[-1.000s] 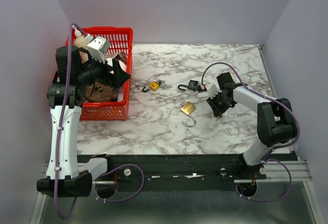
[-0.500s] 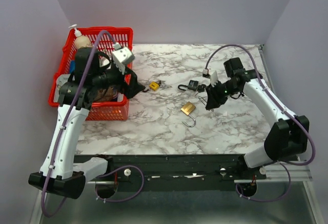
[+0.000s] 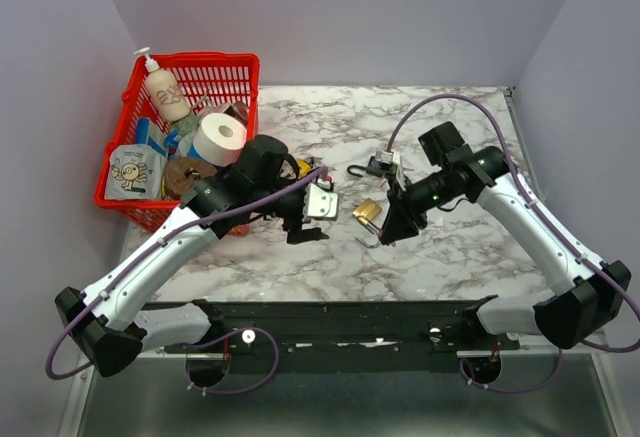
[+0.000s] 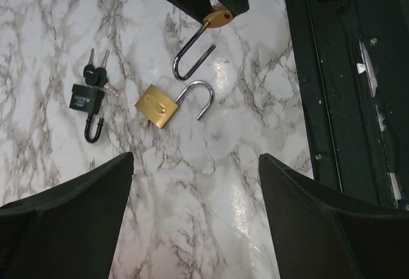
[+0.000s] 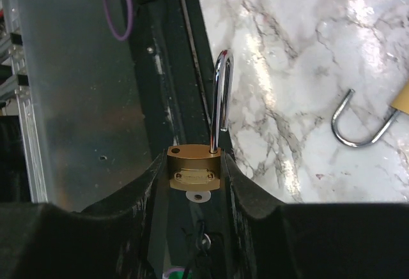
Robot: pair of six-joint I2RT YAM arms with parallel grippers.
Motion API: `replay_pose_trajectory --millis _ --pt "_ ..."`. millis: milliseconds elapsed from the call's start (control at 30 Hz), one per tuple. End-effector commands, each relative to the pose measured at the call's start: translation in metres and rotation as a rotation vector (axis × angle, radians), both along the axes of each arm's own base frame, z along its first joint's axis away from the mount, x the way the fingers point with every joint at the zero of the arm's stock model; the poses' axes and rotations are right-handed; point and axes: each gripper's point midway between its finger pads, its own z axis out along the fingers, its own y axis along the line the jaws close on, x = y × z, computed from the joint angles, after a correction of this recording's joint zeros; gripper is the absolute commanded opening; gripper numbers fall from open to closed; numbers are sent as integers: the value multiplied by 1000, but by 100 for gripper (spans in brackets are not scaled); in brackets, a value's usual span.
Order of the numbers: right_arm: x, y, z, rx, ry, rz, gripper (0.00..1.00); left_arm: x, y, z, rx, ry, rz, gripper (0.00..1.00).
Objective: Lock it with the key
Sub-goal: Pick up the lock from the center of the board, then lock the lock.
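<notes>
My right gripper [image 5: 195,172] is shut on a brass padlock [image 5: 195,167] with its shackle [image 5: 220,94] open and pointing away; it hangs over the table. In the top view that gripper [image 3: 386,231] is just right of a second brass padlock [image 3: 367,211], which lies open on the marble. My left gripper [image 4: 195,228] is open and empty above the table, left of that padlock [image 4: 157,106]. The held padlock [image 4: 218,18] shows at the top of the left wrist view. A black padlock [image 4: 85,99] lies with keys [image 4: 96,75] beside it.
A red basket [image 3: 200,56] of household items stands at the back left. A small yellow padlock [image 3: 301,168] lies partly behind my left arm. The black frame rail [image 3: 350,317] runs along the near table edge.
My left arm has swung from over the basket to the table's middle. My right gripper has moved left and toward the near edge, ending beside the lying brass padlock.
</notes>
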Motion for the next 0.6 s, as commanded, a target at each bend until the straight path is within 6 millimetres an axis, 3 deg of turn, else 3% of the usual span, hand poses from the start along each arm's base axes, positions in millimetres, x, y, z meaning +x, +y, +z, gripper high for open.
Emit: replay_pose_trajectory --millis 0,200,567 --pt "-20 7 8 8 -32 50 1 -2 -28 -8 -46 -21 -68 84" --pt "-31 13 7 -2 -51 101 1 -7 -49 -13 -131 116 -32 75" --pt "-41 20 11 6 -31 157 1 -25 -60 -20 -193 168 -68 60"
